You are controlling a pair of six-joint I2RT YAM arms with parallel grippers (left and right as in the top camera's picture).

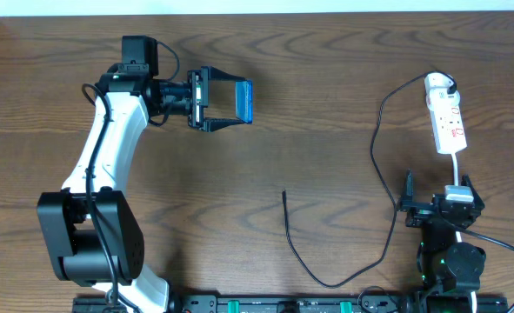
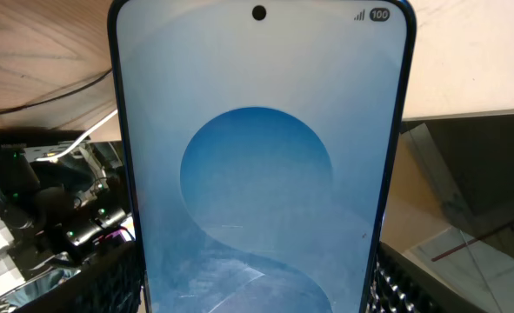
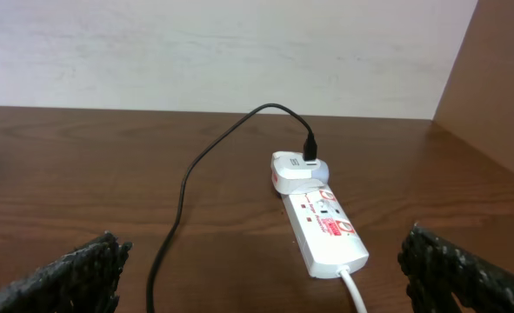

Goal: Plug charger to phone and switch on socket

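Observation:
My left gripper (image 1: 211, 102) is shut on the phone (image 1: 243, 102) and holds it above the table at the upper middle. Its blue screen fills the left wrist view (image 2: 257, 165) between the finger pads. The charger cable (image 1: 380, 148) runs from its loose plug tip (image 1: 283, 193) at the table's middle, loops toward the front, then goes up to the white adapter (image 1: 439, 85) plugged in the socket (image 1: 449, 125) at the far right. My right gripper (image 1: 440, 202) is open and empty just in front of the socket, which lies between its fingers in the right wrist view (image 3: 326, 229).
The socket's white cord (image 3: 355, 291) runs back toward my right gripper. A wooden wall (image 3: 491, 78) rises at the table's right edge. Electronics and cables (image 2: 48, 217) show behind the phone in the left wrist view.

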